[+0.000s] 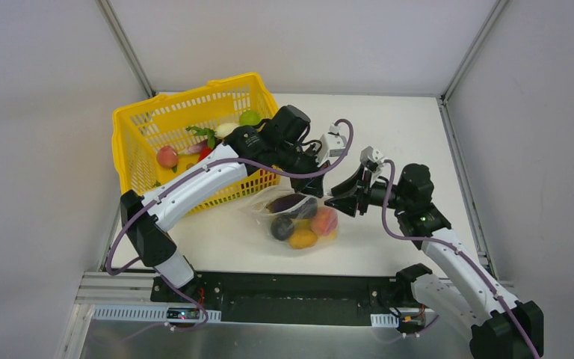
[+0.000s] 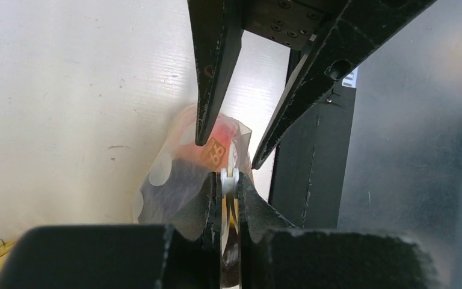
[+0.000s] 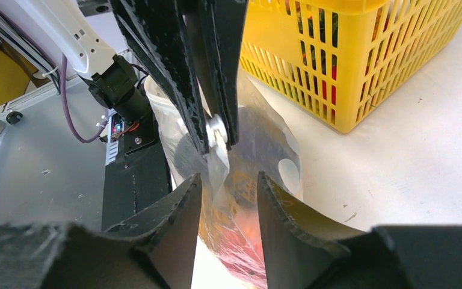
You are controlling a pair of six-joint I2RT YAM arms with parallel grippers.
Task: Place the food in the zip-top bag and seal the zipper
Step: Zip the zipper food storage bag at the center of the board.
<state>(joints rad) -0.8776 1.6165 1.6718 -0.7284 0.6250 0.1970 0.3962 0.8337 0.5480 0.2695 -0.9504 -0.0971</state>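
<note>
1. At the near edge of the counter [image 1: 403, 134], the two arms rise from their bases. The left arm reaches across toward the middle and the right arm bends in from the right.
2. Just beyond the bases lies the zip-top bag [image 1: 299, 221], clear with white dots. Its body slumps on the counter and its far edge is drawn up toward the grippers.
3. Part of the food is inside the bag, packed close together. Nearest is an orange-yellow piece [image 1: 303, 239], with a dark round piece [image 1: 282, 227] to its left and a red-orange piece [image 1: 324, 221] to its right. The dark purple eggplant [image 1: 293, 203] lies farthest back.
4. The left gripper [image 2: 224, 179] is closed on the bag's raised upper edge, its fingers pressed together with the film pinched between them. A small white round spot sits right at the pinch. The zipper strip cannot be told apart from the rest of that edge.
5. The right gripper [image 3: 228, 179] meets the left gripper tip to tip from the right. Its jaws stand apart, one on each side of the bag's film just below the pinch. Whether either finger touches the plastic cannot be told.
6. Beyond the bag, under the left arm, the yellow mesh basket [image 1: 131, 138] stands on the counter's far left. It holds more food: a peach-coloured fruit [image 1: 167, 157], a red piece [image 1: 204, 152], a pale piece [image 1: 226, 129] and a green round fruit [image 1: 250, 117] at the far end.
</note>
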